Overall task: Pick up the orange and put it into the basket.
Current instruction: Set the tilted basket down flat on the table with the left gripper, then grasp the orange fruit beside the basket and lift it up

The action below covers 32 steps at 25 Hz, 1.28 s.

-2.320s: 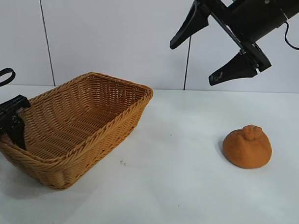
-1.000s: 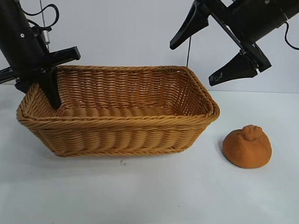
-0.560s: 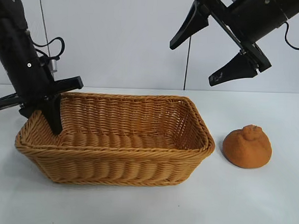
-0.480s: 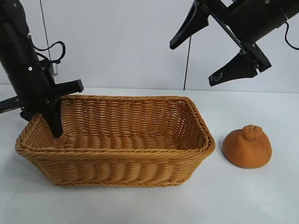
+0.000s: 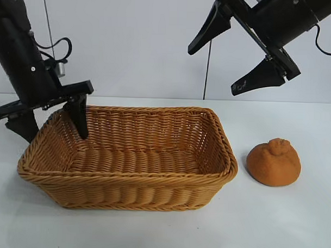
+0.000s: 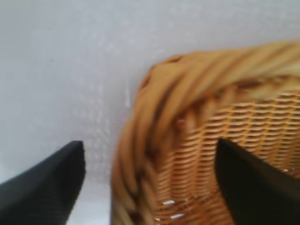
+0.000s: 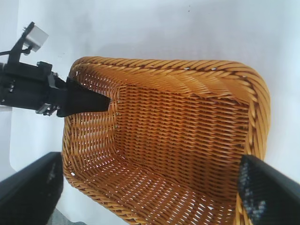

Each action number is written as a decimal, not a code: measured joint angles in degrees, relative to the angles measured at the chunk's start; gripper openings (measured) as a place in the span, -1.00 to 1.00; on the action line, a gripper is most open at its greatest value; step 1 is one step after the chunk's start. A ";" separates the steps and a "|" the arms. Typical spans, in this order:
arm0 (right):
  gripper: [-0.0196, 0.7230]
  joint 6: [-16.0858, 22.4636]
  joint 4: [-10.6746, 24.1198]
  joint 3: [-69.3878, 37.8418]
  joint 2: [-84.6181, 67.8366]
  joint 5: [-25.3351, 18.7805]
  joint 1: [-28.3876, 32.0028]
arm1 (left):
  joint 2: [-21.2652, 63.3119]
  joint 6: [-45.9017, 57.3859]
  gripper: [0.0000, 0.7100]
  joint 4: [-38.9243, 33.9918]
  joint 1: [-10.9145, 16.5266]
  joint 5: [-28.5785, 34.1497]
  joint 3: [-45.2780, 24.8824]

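Observation:
The tan wicker basket point(image 5: 137, 155) rests flat on the white table, left of centre. The dull orange point(image 5: 274, 162) sits on the table to its right, a small gap from the rim. My left gripper point(image 5: 52, 132) is open and straddles the basket's left rim, one finger inside and one outside; the left wrist view point(image 6: 150, 187) shows the braided rim point(image 6: 187, 93) between the spread fingers. My right gripper point(image 5: 213, 68) is open and empty, high above the gap between basket and orange. Its wrist view point(image 7: 150, 197) looks down into the basket point(image 7: 187, 136); the orange is out of that view.
The white table point(image 5: 205, 223) extends in front of the basket and around the orange. A pale wall with a vertical seam stands behind. The left gripper's inner finger point(image 7: 89, 101) pokes over the basket's rim in the right wrist view.
The left arm swung and pulled the basket from the far left to the middle and set it flat. Its fingers have now spread apart, off the rim. The right arm and orange are still.

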<state>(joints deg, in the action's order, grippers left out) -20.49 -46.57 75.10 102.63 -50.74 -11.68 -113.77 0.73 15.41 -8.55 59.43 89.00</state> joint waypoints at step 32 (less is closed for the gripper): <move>0.92 0.05 0.33 0.00 0.00 -0.24 0.00 | 42.38 -0.03 0.72 -12.21 9.16 10.04 -26.02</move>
<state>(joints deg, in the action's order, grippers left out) -20.44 -46.24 75.10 102.63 -50.98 -11.68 -71.39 0.70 3.20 0.61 69.48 62.98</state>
